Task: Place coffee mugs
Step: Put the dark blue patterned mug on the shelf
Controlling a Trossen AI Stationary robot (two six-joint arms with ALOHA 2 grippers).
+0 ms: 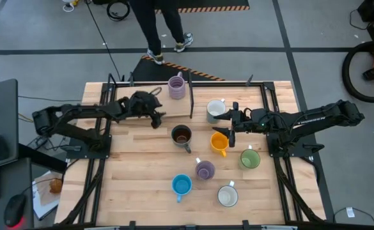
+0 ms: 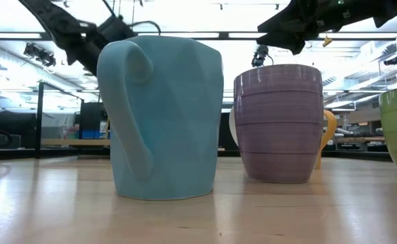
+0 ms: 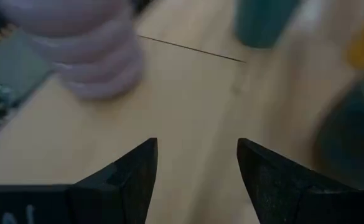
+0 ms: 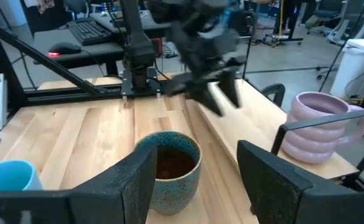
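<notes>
Eight mugs stand on their bases on the wooden table (image 1: 135, 172). A lilac mug (image 1: 176, 87) is at the far edge and a white one (image 1: 216, 110) near it. The dark brown mug (image 1: 181, 135), orange mug (image 1: 219, 143) and green mug (image 1: 250, 158) form a middle row. A second lilac mug (image 1: 204, 170), the blue mug (image 1: 181, 185) and a second white mug (image 1: 227, 195) stand nearer. My left gripper (image 1: 156, 120) is open and empty, left of the brown mug. My right gripper (image 1: 228, 124) is open between the white and orange mugs, facing the brown mug (image 4: 169, 167).
Black frame rails (image 1: 263, 96) run along the table's far and side edges. A person's legs (image 1: 164, 29) stand beyond the far edge. Bare wood lies on the table's left half and near the left front corner. In the low view the blue mug (image 2: 161, 118) and lilac mug (image 2: 279, 122) fill the foreground.
</notes>
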